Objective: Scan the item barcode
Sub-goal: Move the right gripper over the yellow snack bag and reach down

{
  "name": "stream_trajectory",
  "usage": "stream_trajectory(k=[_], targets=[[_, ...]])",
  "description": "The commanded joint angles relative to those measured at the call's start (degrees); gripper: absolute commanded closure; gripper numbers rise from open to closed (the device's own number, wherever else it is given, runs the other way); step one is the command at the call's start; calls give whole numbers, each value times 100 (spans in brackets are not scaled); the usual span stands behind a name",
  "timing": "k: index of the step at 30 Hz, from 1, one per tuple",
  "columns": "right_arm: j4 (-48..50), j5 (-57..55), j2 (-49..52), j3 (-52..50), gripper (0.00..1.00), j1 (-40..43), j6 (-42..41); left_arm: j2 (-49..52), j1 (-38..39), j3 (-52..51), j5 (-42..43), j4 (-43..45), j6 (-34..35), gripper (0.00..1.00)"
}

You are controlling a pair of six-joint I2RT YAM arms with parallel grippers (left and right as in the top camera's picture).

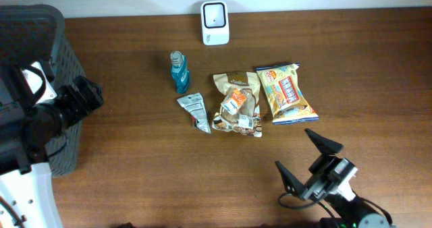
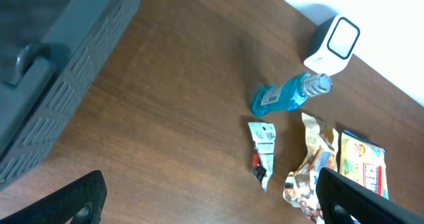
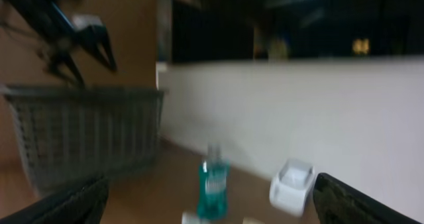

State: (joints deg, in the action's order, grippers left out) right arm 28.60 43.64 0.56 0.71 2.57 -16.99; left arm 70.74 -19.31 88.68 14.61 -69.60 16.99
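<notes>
Teal plastic bottle [image 1: 179, 73]: your left gripper [image 2: 211, 177] and right gripper [image 1: 291, 147] hover well apart from it, jaws spread wide. It stands upright near the white box-shaped scanner [image 1: 215, 22].

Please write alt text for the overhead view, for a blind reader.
Four items are on a brown table: a blue bottle, a silver pouch, a brown snack bag, a yellow snack bag. A white scanner stands behind them, a grey basket at left.

Mock shop checkout: scanner [image 1: 215, 22], snack packets [image 1: 287, 93] and grey basket [image 1: 40, 25].
</notes>
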Motion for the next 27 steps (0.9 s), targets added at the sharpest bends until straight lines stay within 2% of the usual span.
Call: stream_trajectory(k=[1,3,6,12,16,18,22,26,27], targets=[[160,-592,-26,382,2,-24,-433,-2,-31,-15,63,-7,55,1],[-173,-691,70,855,2,-24,-125,-2,-31,-15,63,-7,55,1],[-1325,-682,588,1930,2,-24,479,-2,-31,-15,63,-7,55,1],[-4507,-9,2806,4706,2,-26,1539,-2,-31,-15,63,-7,55,1],[-6201,612,4325,6341,2,-26,1572,-2,-31,-15,63,-7,55,1],[-6428,1294,4962,6815,2,-26,1497,-2,-31,-15,63,-7,55,1],[-6389,2712,5757,6911,1,-37,990,-2,-31,-15,63,-7,55,1],[-6419,2708,6516,6911,2,-293,896,-2,-31,-15,63,-7,55,1],[-6511,2243,6699,6911,2,-498,723,-2,-31,-15,63,-7,55,1]])
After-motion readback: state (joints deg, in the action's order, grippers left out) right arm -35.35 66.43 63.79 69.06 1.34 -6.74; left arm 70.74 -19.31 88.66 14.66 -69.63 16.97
